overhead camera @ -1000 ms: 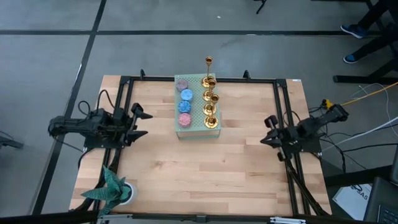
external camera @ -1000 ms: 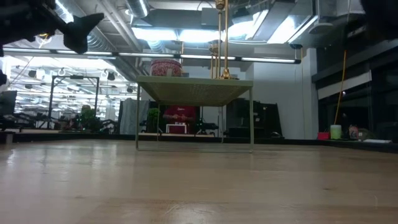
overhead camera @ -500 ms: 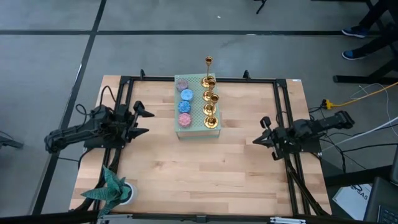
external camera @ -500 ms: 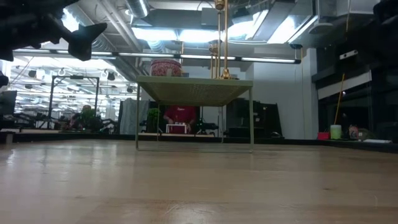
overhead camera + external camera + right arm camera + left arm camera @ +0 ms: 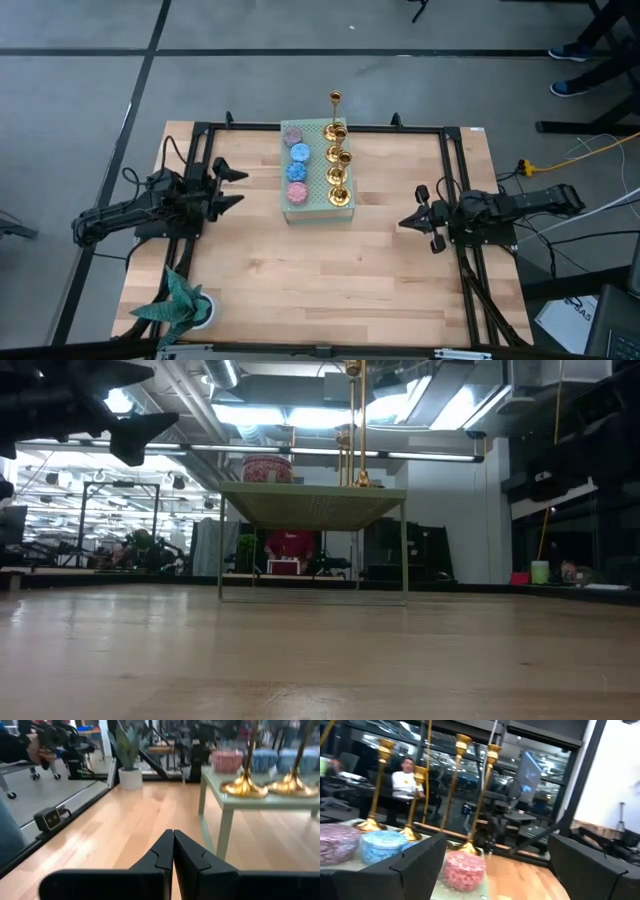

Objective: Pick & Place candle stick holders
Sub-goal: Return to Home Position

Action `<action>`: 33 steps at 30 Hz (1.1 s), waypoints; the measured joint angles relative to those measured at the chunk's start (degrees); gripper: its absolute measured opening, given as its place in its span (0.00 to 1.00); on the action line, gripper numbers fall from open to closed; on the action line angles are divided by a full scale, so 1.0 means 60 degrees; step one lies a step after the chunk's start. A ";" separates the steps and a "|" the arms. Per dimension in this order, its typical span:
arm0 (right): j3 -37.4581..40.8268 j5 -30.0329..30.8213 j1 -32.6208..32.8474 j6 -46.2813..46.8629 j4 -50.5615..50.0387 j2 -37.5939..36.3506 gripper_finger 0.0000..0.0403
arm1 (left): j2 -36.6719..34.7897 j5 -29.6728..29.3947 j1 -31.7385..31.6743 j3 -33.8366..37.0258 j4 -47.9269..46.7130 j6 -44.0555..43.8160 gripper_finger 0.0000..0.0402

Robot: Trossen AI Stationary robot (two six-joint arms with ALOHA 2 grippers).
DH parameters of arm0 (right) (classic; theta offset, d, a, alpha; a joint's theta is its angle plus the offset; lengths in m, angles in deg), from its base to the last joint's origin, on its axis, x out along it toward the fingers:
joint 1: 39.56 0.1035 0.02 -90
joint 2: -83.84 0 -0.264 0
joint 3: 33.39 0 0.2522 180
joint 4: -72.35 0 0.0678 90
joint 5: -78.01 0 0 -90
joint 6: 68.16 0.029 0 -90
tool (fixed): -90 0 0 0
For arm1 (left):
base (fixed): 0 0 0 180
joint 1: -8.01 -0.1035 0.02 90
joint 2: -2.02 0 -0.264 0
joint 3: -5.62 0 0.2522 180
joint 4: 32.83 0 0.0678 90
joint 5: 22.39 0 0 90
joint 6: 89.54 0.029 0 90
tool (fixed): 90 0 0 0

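1. Overhead: gold candle holders (image 5: 339, 155) line a green shelf (image 5: 315, 212), well apart from the left claw (image 5: 231, 187) and right claw (image 5: 405, 221).
2. Table level: holders top the shelf.
3. Left wrist: fingers (image 5: 415, 865) spread wide, empty.
4. Right wrist: fingers (image 5: 155, 860) pressed together, empty.

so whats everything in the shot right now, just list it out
candle stick holders: four, gold, one row on the shelf, on the right arm's side
candle discs: four, one mauve, two blue, one pink, in a row beside the holders
shelf: one, pale green, mid-table toward the far edge
table: one, light wood
plant: one, teal leaves in a white pot, near corner on the left arm's side
people: at least two, one in a white top, one in a red top, in the room around
left gripper: one, black, open and empty, left of the shelf
right gripper: one, black, shut and empty, right of the shelf
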 joint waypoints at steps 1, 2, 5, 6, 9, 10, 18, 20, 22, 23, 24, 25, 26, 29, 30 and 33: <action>0.0000 0.0000 -0.0042 0.0135 -0.0011 0.0126 0.04 | 0.0000 0.0004 0.0126 0.0000 -0.0028 0.0002 0.86; 0.0000 0.0000 -0.0067 0.0292 -0.0006 0.0248 0.04 | 0.0000 0.0038 0.0262 0.0000 -0.0117 0.0018 0.86; 0.0000 -0.0004 -0.0109 0.0565 -0.0004 0.0556 0.04 | 0.0000 -0.0066 0.0721 0.0000 -0.0516 -0.0085 0.86; 0.0000 -0.0004 -0.0114 0.0618 -0.0006 0.0636 0.04 | 0.0000 -0.0307 0.0870 0.0000 -0.0714 -0.0246 0.86; 0.0000 -0.0001 -0.0114 0.0870 0.0018 0.0694 0.04 | 0.0000 -0.1180 0.1347 0.0000 -0.1529 -0.0729 0.86; 0.0000 -0.0004 -0.0114 0.0917 0.0068 0.0693 0.04 | 0.0000 -0.1343 0.1526 0.0000 -0.1673 -0.0756 0.86; 0.0000 0.0000 -0.0114 0.0826 0.0322 0.0678 0.04 | 0.0000 -0.3149 0.2580 0.0226 -0.1222 0.0313 0.86; 0.0000 0.0000 -0.0114 0.0843 0.0366 0.0674 0.04 | 0.0005 -0.3151 0.2731 0.0443 -0.0817 0.0672 0.86; 0.0000 0.0000 -0.0114 0.0847 0.0452 0.0674 0.04 | 0.0037 -0.3152 0.2824 0.0444 -0.0659 0.0999 0.86; 0.0000 -0.0001 -0.0114 0.0849 0.0489 0.0674 0.04 | 0.0040 -0.3152 0.2862 0.0444 -0.0730 0.1136 0.86; 0.0000 0.0000 -0.0114 0.0851 0.0588 0.0674 0.04 | 0.0033 -0.3156 0.2890 0.0444 -0.0808 0.1292 0.86; 0.0000 0.0000 -0.0114 0.0851 0.0724 0.0674 0.04 | 0.0014 -0.3143 0.2907 0.0444 -0.0791 0.1420 0.86; 0.0000 0.0000 -0.0114 0.0846 0.0818 0.0672 0.04 | 0.0011 -0.3090 0.2905 0.0444 -0.0731 0.1535 0.86; 0.0000 0.0000 -0.0114 0.0838 0.0963 0.0671 0.04 | 0.0015 -0.2653 0.2901 0.0444 -0.0744 0.1681 0.86; 0.0000 0.0000 -0.0114 0.0836 0.0964 0.0674 0.04 | 0.0014 -0.2522 0.2901 0.0444 -0.0767 0.1693 0.86; 0.0000 0.0000 -0.0114 0.0814 0.0913 0.0674 0.04 | 0.0015 -0.2489 0.2901 0.0444 -0.1156 0.1775 0.86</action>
